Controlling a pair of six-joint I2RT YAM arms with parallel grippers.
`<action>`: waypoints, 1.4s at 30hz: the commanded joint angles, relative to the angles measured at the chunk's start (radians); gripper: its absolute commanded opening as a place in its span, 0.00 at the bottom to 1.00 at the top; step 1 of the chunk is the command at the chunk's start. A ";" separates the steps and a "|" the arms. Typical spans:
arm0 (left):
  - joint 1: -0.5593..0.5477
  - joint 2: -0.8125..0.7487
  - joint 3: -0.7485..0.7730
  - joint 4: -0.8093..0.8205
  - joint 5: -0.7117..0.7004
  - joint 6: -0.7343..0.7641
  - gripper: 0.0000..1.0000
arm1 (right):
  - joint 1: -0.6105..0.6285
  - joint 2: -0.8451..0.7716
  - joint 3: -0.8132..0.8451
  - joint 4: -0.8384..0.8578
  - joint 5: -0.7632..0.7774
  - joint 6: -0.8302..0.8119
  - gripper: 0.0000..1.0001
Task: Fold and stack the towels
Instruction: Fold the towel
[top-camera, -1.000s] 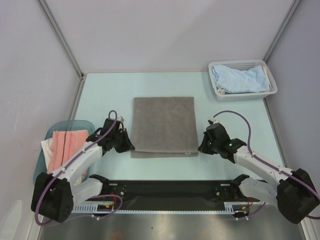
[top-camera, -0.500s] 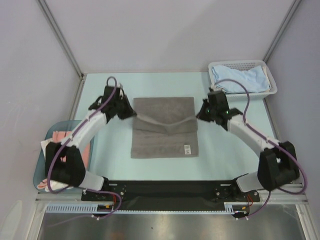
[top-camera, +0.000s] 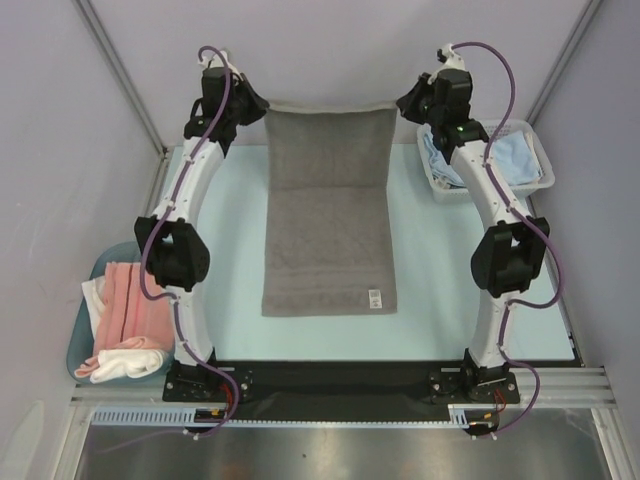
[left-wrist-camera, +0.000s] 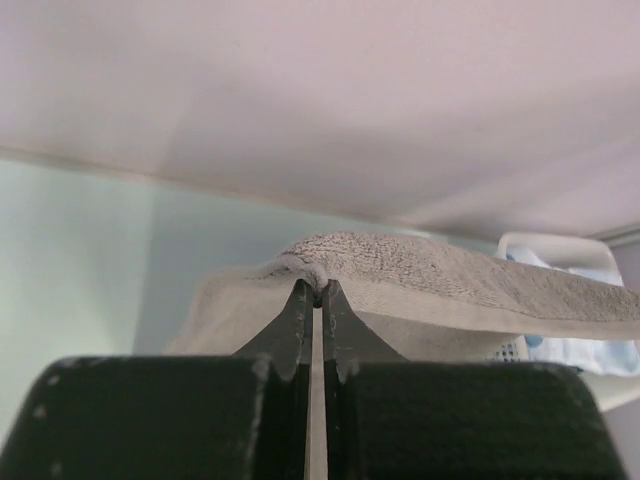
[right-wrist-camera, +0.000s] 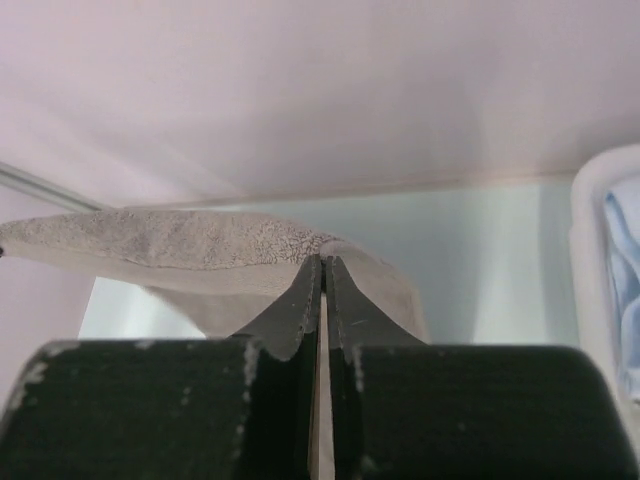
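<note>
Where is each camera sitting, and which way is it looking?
Top external: high above and behind the arms, looking down on the table; both arms show, the left gripper and right gripper pinching far corners of the grey towel.
Left wrist: on the left arm, looking along its own shut fingers at one towel corner and the back wall.
Right wrist: on the right arm, looking along its shut fingers at the other corner.
Shared: both wrist views show the grey towel and the white basket.
</note>
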 joint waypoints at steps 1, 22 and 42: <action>0.022 0.060 0.114 0.027 0.022 0.021 0.00 | -0.004 0.054 0.129 -0.010 -0.025 -0.034 0.00; 0.030 -0.305 -0.422 0.171 0.037 0.008 0.00 | -0.003 -0.297 -0.337 0.077 -0.002 -0.012 0.00; 0.027 -0.653 -0.872 0.251 0.051 -0.018 0.00 | 0.094 -0.607 -0.702 0.087 0.081 0.014 0.00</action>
